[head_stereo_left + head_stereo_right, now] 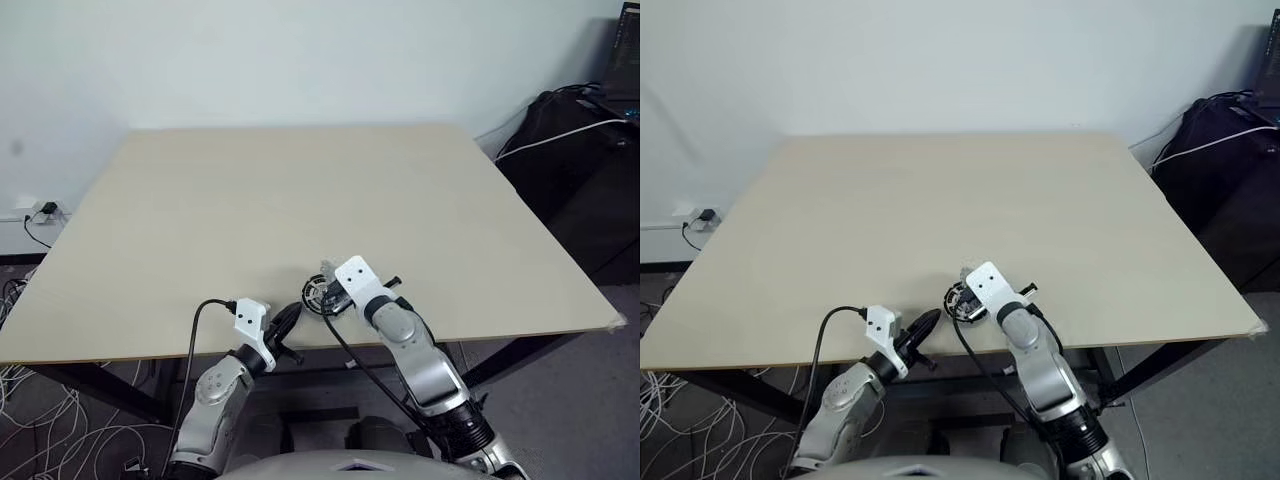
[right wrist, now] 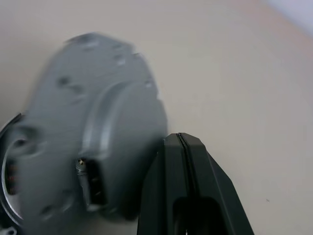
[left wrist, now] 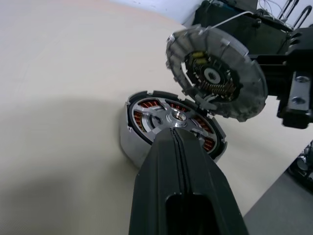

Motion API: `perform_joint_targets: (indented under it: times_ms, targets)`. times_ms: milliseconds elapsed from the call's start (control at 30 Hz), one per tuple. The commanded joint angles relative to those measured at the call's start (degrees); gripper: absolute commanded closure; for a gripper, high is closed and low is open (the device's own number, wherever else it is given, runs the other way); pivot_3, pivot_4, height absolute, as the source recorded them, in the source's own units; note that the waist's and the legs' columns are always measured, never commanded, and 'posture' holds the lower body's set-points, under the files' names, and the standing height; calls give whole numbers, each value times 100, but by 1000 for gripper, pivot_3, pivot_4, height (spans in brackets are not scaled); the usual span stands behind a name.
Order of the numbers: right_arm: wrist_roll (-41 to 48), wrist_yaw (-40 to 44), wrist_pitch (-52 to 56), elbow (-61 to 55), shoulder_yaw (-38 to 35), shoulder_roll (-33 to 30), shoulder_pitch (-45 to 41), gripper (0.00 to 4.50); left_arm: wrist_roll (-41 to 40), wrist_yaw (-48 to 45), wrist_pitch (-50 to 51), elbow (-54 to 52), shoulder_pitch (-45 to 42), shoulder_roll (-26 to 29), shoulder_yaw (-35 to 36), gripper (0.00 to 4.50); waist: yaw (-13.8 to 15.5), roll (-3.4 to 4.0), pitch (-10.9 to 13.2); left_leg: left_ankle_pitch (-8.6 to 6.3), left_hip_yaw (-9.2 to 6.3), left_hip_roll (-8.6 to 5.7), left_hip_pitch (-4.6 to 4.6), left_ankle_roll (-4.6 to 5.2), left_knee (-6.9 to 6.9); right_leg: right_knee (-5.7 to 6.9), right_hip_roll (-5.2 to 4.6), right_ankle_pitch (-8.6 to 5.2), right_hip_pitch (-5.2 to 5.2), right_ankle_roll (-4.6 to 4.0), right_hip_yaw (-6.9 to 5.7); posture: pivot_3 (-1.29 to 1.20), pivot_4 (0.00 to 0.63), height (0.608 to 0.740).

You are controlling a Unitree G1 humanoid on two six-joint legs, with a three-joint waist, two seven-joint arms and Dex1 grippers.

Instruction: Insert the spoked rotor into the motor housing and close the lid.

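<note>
Left arm: forearm comes up from below the table's near edge, white wrist block on top, cable looped off it. Left gripper [image 3: 182,142]: black fingers pressed tight together, no gap, pointing fwd and toward the right arm, tips at the near edge.

Right arm: silver forearm angled up over the near edge, white wrist block tilted down. Right gripper [image 2: 181,142]: fingers closed on the thin edge of the lid beside them, blurred.
</note>
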Motion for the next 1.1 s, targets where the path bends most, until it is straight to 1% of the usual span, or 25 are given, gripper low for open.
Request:
perform_joint_targets:
  times_ms: [33, 233, 400, 467, 500, 567, 667, 733, 833, 867, 933, 1033, 1100]
  targets:
    - [12, 28, -172, 209, 164, 134, -179, 4478, -29, -100, -242, 66, -95, -27, 60, 4500, -19, 0, 0, 0, 0, 0, 0, 0, 0, 0, 1, 0, 1, 0, -1, 0, 0, 740]
    - [66, 17, -324, 583, 157, 242, -253, 4478, -49, -133, -265, 51, -93, -12, 132, 4500, -70, -1, -1, 0, 0, -2, 2, 0, 1, 0, 1, 0, 5, 0, -1, 0, 0, 740]
    - [87, -26, -424, 807, 112, 324, -283, 4478, -90, -67, -12, -334, -58, 34, 123, 4500, -110, -3, -3, 0, -1, -1, 7, 0, 1, 1, 1, 0, 9, 2, -1, 0, 0, 740]
    - [204, -40, -495, 757, -15, 405, -258, 4478, -105, -30, 121, -524, -29, 53, 114, 4500, -116, -3, -3, 0, -1, -1, 8, 0, 1, 2, 1, 1, 9, 2, -1, 0, 0, 740]
    - [326, -26, -575, 690, -120, 463, -237, 4478, -111, -12, 187, -621, -8, 64, 111, 4500, -117, -3, -3, 0, -1, -1, 8, 0, 0, 2, 1, 1, 9, 2, 0, 0, 0, 740]
    - [855, 251, -810, 324, -446, 549, -158, 4478, -114, 34, 331, -844, 47, 87, 96, 4500, -115, -2, -2, 0, -1, -1, 7, 0, 0, 2, 0, 1, 9, 3, 0, 0, 0, 740]
    - [1297, 718, -869, -63, -681, 356, -115, 4478, -106, 69, 457, -1012, 97, 102, 75, 4500, -115, 0, 1, 0, -2, -2, 4, 0, -2, -3, 0, 1, 7, 4, 1, 0, 0, 740]
    - [1576, 1027, -882, -156, -894, 114, -138, 4083, -77, 41, 432, -963, 109, 91, 44, 4500, -111, -1, 1, 0, -2, -3, 5, 1, -2, -3, -1, -3, 9, 11, 0, 0, 0, 740]
    - [1873, 1398, -880, -148, -1066, -180, -216, 3249, -27, -29, 257, -686, 95, 48, 21, 4500, -107, -1, 1, 0, -2, -3, 6, 1, 0, -3, -2, -11, 10, 25, -1, 0, 0, 740]
    - [2010, 1538, -855, -111, -1130, -249, -258, 2851, -8, -61, 176, -556, 81, 27, 22, 4500, -108, 0, 1, 0, -2, -3, 6, 1, 0, -3, -2, -10, 10, 23, 0, 0, 0, 740]
    - [2231, 1772, -808, -30, -1212, -352, -325, 2221, 10, -101, 67, -387, 55, 4, 27, 4500, -113, 1, 1, 0, -2, -2, 7, 1, -1, -2, -1, -10, 9, 22, -1, 0, 0, 740]
    - [2553, 2515, -782, 303, -1199, -738, -518, 1246, 17, -169, -113, -133, 7, -18, 48, 4500, -110, 0, 1, 0, -2, 0, 8, 1, -1, -2, 1, -8, 9, 19, -2, 0, 0, 740]
    - [2634, 2840, -847, 512, -1129, -908, -662, 575, 6, -185, -149, -114, 3, -15, 65, 4500, -104, -2, 2, 0, -2, -2, 8, 2, 1, -2, -1, -7, 10, 17, -3, 0, 0, 740]
